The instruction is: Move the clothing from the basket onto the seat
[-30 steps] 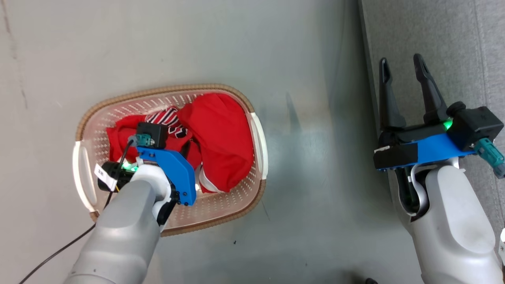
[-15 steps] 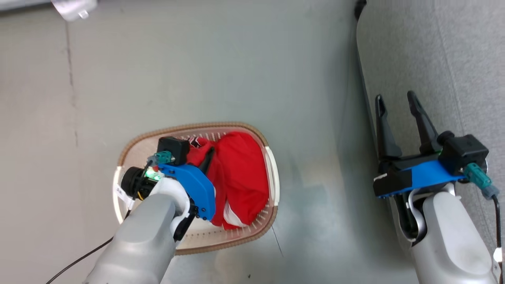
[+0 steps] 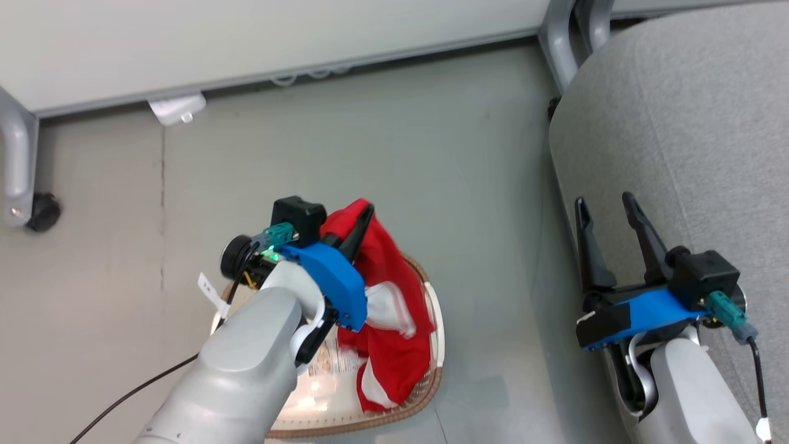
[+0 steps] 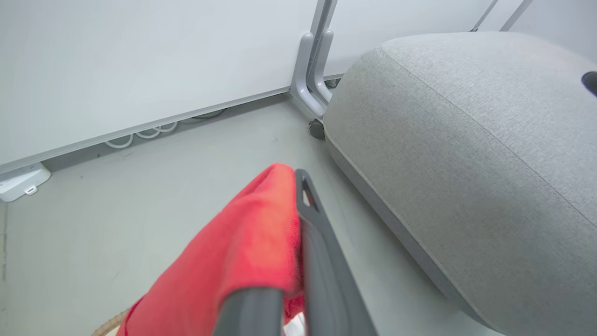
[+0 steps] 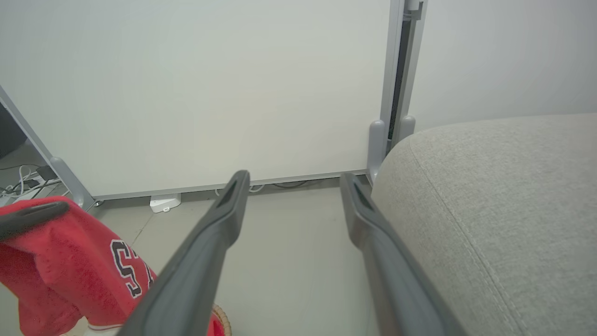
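the pale wall panel (image 3: 246, 43) and grey floor (image 3: 370, 135) take up much more of the head view than a second ago. the basket has slid to the bottom edge of that view, which comes from the camera tipping up, not from the basket travelling. the seat (image 3: 678, 135), big and grey, runs down the right side of the view with nothing lying on it yet, well apart from the load. the basket (image 3: 431, 387) sits on the floor under the left arm, and the part of its perforated bottom that shows looks pale, with red clothing still lying beside it, though the forearm hides the rest. what has really changed is the clothing (image 3: 400, 351): a second ago it lay heaped inside the rim with the arm reaching down into it, and now part of it hangs in a long red drape with white trim, lifted above the rim, its lower end dangling over the basket's right edge. the right wrist view shows black-and-white lettering on the hanging cloth, so more than one garment may have come up together, but that can't be settled here. the left gripper (image 3: 359, 223) is clenched on the top fold of the red fabric, which bunches over one finger in its wrist view. the right gripper (image 3: 604, 202) is released, fingers spread and holding nothing, poised over the near edge of the seat. so the pick looks done, and the carry across to the seat is probably next.
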Motion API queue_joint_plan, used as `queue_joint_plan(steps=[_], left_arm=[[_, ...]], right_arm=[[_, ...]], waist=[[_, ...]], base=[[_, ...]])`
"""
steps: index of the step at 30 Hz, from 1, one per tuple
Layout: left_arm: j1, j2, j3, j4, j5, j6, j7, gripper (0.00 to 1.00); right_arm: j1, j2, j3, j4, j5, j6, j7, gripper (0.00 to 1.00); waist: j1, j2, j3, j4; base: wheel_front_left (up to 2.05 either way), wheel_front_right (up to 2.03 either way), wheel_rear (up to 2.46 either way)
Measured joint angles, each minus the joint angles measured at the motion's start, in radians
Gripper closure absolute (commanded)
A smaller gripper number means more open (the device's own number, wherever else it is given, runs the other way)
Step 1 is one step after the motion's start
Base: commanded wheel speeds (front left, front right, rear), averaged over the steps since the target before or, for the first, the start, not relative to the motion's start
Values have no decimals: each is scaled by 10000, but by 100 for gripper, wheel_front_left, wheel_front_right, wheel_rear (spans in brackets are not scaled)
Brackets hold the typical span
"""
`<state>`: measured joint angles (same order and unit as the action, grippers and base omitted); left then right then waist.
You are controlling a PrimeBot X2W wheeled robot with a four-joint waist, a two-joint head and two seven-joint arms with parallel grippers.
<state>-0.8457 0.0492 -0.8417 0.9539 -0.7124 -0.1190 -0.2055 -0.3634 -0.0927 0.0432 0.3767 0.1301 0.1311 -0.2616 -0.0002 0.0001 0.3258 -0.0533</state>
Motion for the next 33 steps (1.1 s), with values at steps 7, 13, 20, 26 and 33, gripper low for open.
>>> queue_joint_plan(steps=[7,13,20,26,33], left_arm=[[-352,-2,-456,-669,-173,209,-96,100],[-674,0,-671,-1074,-318,324,-165,100],[-989,2,-863,-1407,-456,414,-161,100],[-1014,0,-1049,-1662,-650,472,-92,100],[-1010,0,-1166,-1730,-763,546,-29,100]], right_arm=[[392,73,75,151,-58,0,2,0],[701,117,100,228,-86,0,2,0],[999,228,157,236,-134,0,2,0],[1267,282,194,280,-161,0,0,0],[1430,311,397,84,-268,0,2,0]], waist=[[0,0,-873,-19],[0,0,-1524,-62],[1,0,-2150,-85],[1,0,-2584,-41],[2,0,-2767,-37]], base=[[0,0,0],[0,0,0],[0,0,0],[0,0,0],[0,0,0]])
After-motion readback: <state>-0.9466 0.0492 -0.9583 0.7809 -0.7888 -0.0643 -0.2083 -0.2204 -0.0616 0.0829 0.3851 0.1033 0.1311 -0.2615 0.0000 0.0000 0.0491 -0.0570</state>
